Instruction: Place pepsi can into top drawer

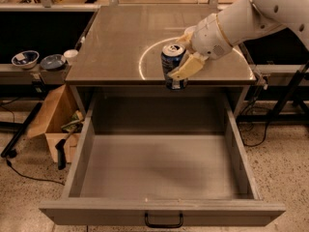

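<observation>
The dark-blue pepsi can (172, 64) with a silver top is held upright in the air over the table's front edge, above the back of the drawer. My gripper (185, 57) is shut on the can, with one cream finger (187, 67) across its front right side; the white arm reaches in from the upper right. The top drawer (161, 167) is pulled fully out below, wide and grey, with nothing inside. Its front panel carries a small black bar handle (163, 221).
The grey tabletop (120, 37) bears a pale ring mark. To the left, bowls (25, 58) and a cup sit on a low shelf, with an open cardboard box (55, 120) on the floor below. Cables and a stand leg lie at the right.
</observation>
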Robot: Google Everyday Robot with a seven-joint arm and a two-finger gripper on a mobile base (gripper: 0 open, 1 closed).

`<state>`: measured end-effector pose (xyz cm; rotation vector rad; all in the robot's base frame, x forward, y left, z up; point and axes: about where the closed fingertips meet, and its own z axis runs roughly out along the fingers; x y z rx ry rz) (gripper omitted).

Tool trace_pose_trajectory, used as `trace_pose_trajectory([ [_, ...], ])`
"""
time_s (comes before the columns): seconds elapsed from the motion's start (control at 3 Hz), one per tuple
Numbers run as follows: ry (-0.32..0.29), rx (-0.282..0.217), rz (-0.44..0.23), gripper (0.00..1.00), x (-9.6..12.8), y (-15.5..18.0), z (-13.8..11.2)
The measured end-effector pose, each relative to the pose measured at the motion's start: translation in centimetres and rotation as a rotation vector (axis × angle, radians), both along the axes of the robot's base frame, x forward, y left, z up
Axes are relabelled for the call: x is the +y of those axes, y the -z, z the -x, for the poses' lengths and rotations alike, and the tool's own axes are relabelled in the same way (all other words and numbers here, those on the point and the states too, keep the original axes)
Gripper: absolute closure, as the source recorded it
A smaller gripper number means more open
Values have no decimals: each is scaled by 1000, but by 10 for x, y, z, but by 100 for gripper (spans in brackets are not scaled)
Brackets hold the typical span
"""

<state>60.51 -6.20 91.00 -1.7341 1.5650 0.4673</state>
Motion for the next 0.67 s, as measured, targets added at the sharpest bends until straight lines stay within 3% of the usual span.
trace_pose_trajectory([
  [0.33,8,11,-18,100,-3,17,9],
  [0.67,16,58,-38,100,-14,42,32],
])
